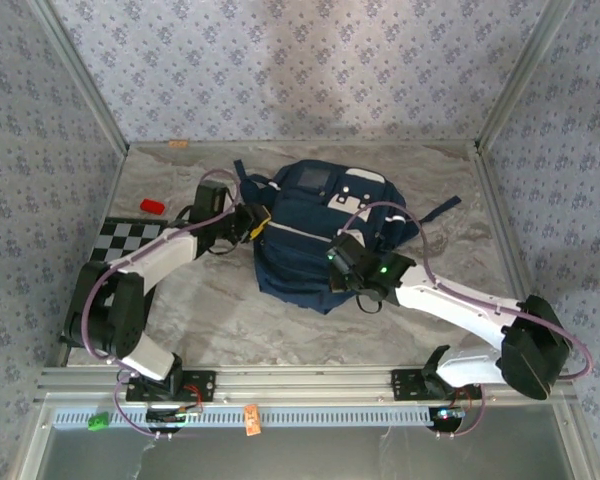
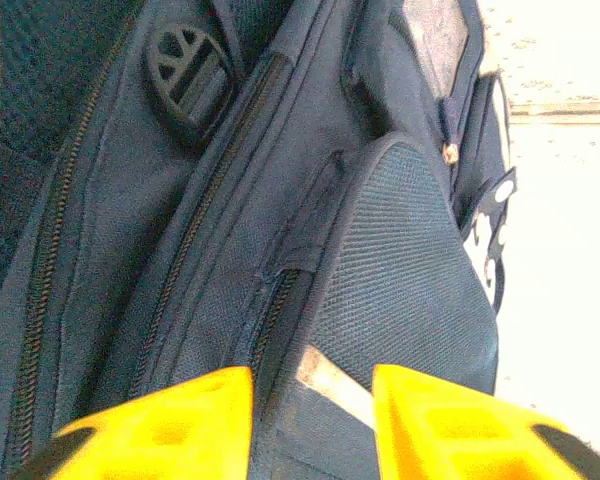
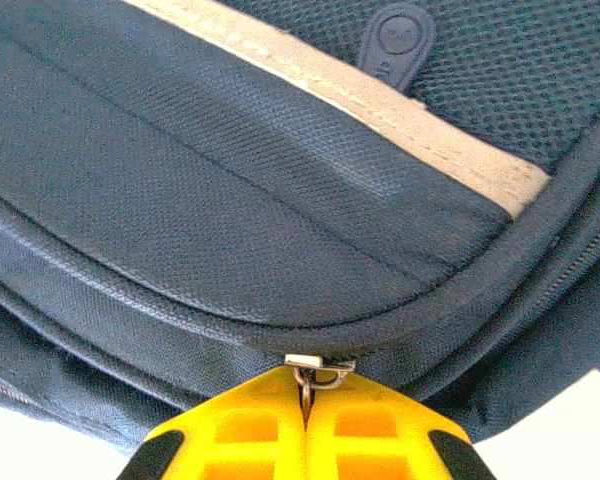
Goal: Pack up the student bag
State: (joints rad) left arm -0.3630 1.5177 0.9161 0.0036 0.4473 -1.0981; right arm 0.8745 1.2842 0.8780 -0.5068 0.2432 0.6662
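While the left gripper (image 2: 310, 425) stands with its yellow fingers (image 2: 170, 435) parted, gripping nothing that we can see, it faces the left flank of the large navy-blue fabric student bag (image 1: 305, 255), which lies mid-table toward the back wall. Side zips run away from those jaws, lengthwise along the bag. Further right, the right gripper (image 3: 305, 435) is clamped on a small metal zip pull (image 3: 318, 372) at the bag's near edge. We judge the coming move to be the left arm's, to the bag's near part beside the right gripper; the zip track runs sideways from the pull along the piped seam, so any drag should follow that line.
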